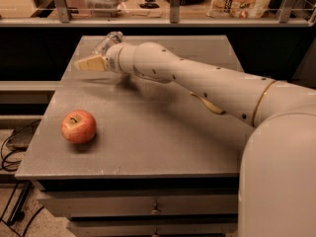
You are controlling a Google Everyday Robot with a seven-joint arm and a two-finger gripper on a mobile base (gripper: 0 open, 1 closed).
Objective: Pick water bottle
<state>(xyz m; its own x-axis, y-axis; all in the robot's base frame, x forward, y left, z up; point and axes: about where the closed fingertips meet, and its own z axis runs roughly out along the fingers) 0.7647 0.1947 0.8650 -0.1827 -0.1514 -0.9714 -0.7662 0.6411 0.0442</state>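
The water bottle (106, 42) is a small clear crinkled plastic bottle at the far left part of the grey table (148, 132), partly hidden behind my wrist. My gripper (92, 63) is at the end of the white arm, which reaches in from the right across the table. The gripper sits right at the bottle, just in front of and below it. I cannot tell whether it touches the bottle.
A red apple (78, 126) sits at the front left of the table. A yellowish edge of a flat object (209, 106) shows under my forearm. Behind the table, a railed shelf (168, 19) holds packages and containers. Cables (12, 147) lie on the floor left.
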